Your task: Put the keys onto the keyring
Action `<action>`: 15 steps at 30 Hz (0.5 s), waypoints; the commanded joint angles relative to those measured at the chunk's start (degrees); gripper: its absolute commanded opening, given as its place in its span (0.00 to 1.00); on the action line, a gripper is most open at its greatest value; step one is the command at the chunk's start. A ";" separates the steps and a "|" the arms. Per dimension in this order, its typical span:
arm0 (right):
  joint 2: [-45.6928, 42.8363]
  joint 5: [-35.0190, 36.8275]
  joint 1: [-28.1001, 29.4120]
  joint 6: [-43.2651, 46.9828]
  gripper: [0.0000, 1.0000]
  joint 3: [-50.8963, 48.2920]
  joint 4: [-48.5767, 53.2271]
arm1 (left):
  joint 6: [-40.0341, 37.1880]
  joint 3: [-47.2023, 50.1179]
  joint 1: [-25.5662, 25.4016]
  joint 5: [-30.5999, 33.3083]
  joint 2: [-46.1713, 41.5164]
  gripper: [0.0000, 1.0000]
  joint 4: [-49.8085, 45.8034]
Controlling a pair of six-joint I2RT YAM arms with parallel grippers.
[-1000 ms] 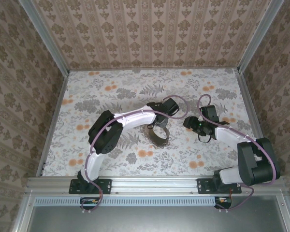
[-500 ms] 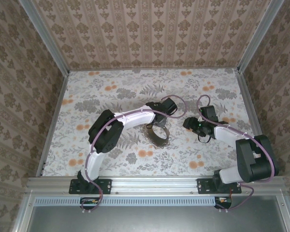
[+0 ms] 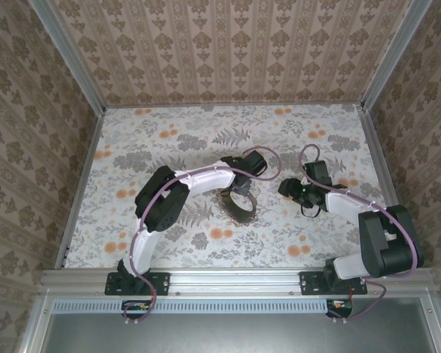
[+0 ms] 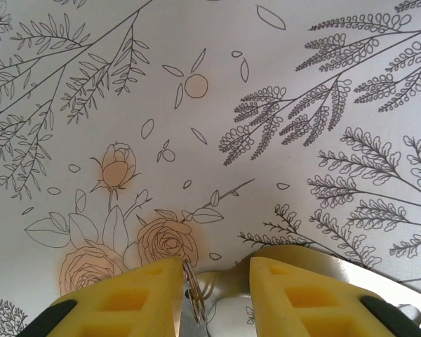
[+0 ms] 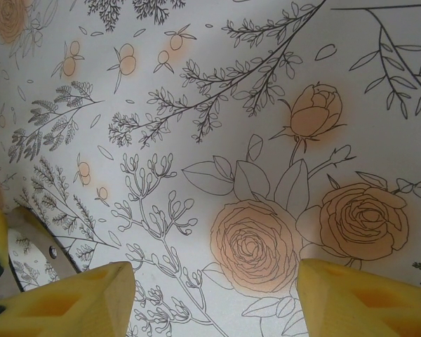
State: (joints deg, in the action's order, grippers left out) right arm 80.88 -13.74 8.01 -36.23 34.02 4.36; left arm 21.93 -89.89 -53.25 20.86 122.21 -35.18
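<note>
Grasping step: left gripper [image 4: 214, 272] narrow, not yet closed on the keyring's metal ring; right gripper [image 5: 214, 281] wide, empty, so next it likely must fetch the key.

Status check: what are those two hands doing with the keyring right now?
Left hand straddling keyring, grip unclear. Right hand open, empty, near its strap. Nothing blocking.

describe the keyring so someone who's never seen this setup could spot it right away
On the flowered table, go to the middle, where the left arm ends. Just nearer than its tip lies the keyring: a dark olive-brown oval strap loop, its thin metal ring between the yellow fingers. The purple cables run along the arms instead.
</note>
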 commanded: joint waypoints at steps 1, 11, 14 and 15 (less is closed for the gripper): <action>0.77 -0.59 -0.28 0.40 0.64 -0.49 -0.43 | 1.01 0.98 0.69 1.12 0.90 0.32 -0.07; 0.95 -0.48 -0.36 0.62 0.64 -0.31 -0.32 | 1.35 1.87 0.89 1.13 0.77 0.24 0.19; 0.96 -0.42 -0.36 0.55 0.64 -0.36 -0.25 | 1.46 2.25 0.91 1.02 0.68 0.22 0.30; 0.97 -0.44 -0.35 0.57 0.64 -0.34 -0.26 | 1.49 2.34 0.89 1.07 0.61 0.21 0.39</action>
State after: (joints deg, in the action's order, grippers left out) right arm 81.41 -13.74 8.01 -36.16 34.02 4.36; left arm 22.37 -88.40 -52.77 20.91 122.21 -34.39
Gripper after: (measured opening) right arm 0.640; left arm 0.218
